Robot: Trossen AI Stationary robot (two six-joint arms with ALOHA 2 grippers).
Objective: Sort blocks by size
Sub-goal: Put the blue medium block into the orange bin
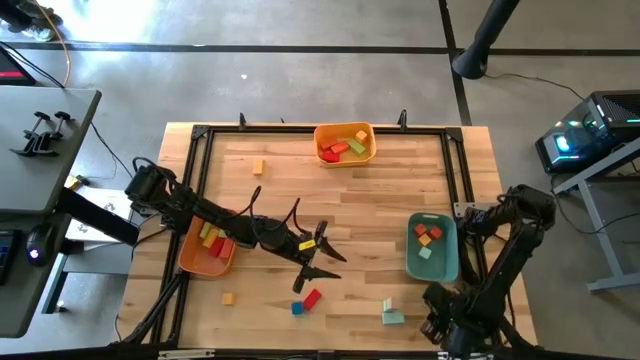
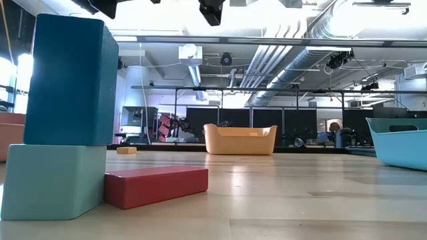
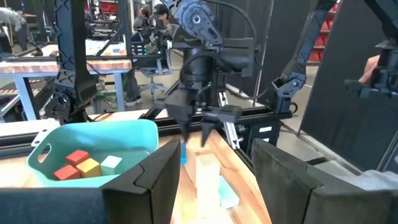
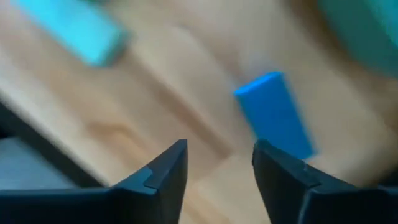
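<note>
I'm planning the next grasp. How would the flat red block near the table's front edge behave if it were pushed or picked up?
The red block looks rigid and lies flat on its broad face, so it would probably slide, not roll or tip. It touches the pale teal block, so a push might nudge that too. Its flat sides should suit a pincer.

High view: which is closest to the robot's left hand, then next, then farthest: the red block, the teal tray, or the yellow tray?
From the left hand, over the table's middle:
1. The red block, just toward the front edge.
2. The teal tray, off to the right.
3. The yellow tray, at the back edge, only slightly farther.
</note>
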